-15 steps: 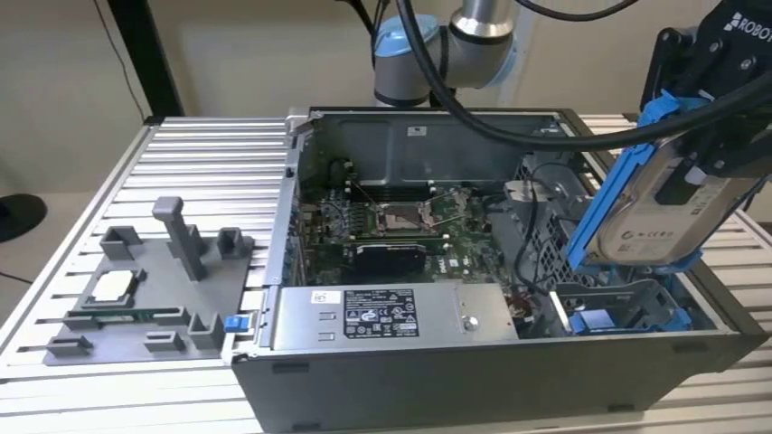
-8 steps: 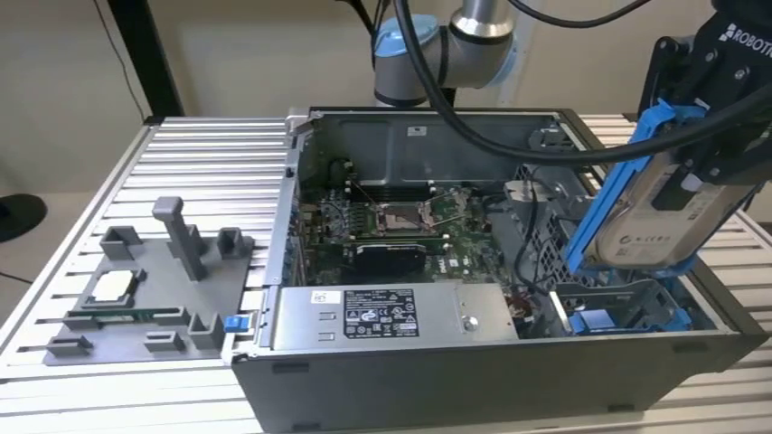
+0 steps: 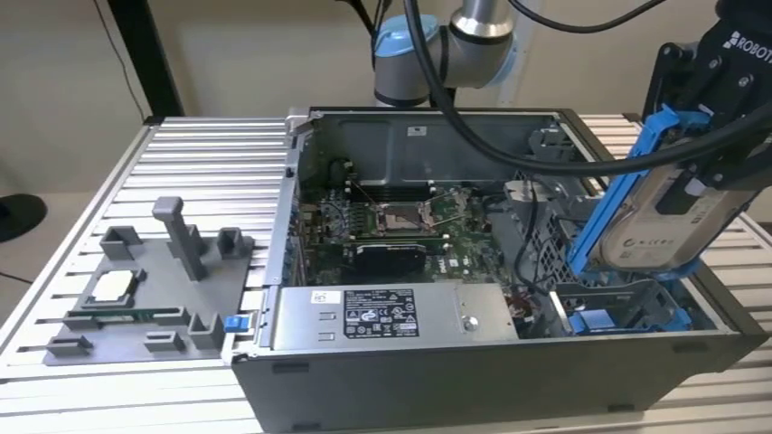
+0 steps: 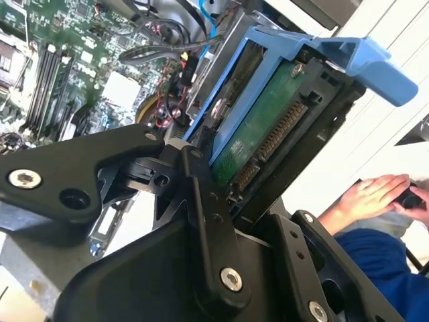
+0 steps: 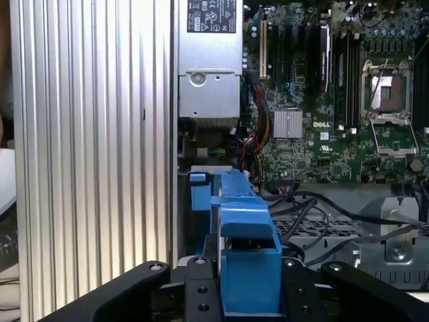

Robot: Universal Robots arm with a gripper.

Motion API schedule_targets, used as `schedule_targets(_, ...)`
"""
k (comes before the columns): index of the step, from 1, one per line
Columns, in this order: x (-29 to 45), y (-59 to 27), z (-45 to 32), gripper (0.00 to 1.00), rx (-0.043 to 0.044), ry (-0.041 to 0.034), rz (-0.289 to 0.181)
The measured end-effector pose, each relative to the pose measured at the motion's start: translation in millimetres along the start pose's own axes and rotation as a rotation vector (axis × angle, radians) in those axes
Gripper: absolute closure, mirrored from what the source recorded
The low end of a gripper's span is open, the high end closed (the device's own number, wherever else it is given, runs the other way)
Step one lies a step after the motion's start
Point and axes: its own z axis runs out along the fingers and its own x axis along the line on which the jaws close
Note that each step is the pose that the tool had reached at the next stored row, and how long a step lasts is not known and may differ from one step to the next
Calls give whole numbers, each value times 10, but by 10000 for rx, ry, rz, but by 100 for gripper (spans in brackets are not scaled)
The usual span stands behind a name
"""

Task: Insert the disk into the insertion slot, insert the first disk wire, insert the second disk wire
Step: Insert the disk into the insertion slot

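I hold the disk (image 3: 663,221) clamped in the gripper (image 3: 710,167), tilted just above the insertion slot (image 3: 639,307); lowered at this angle, its blue frame (image 3: 627,172) could jam on the rails (image 3: 594,322) or snag nearby cables (image 5: 315,213).

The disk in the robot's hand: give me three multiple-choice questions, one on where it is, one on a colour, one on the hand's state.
1. Where is the disk?
A. Held in the hand, over the insertion slot
B. Fully seated in the slot
C. Set down away from the hand

2. What colour is the disk's carrier?
A. Red
B. Yellow
C. Blue

3. The hand is:
A. Open and empty
B. Shut on the disk
C. Open, beside the disk

Answers: 1 A, the exterior view shows it tilted above the slot; 2 C, its frame is bright blue; 3 B, the hand clamps it.
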Motion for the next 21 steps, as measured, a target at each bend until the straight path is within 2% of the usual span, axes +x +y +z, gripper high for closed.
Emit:
schedule_targets(9, -1, -47, 48, 100, 0, 0, 0)
schedule_targets(21, 8, -71, 199, 100, 0, -24, 0)
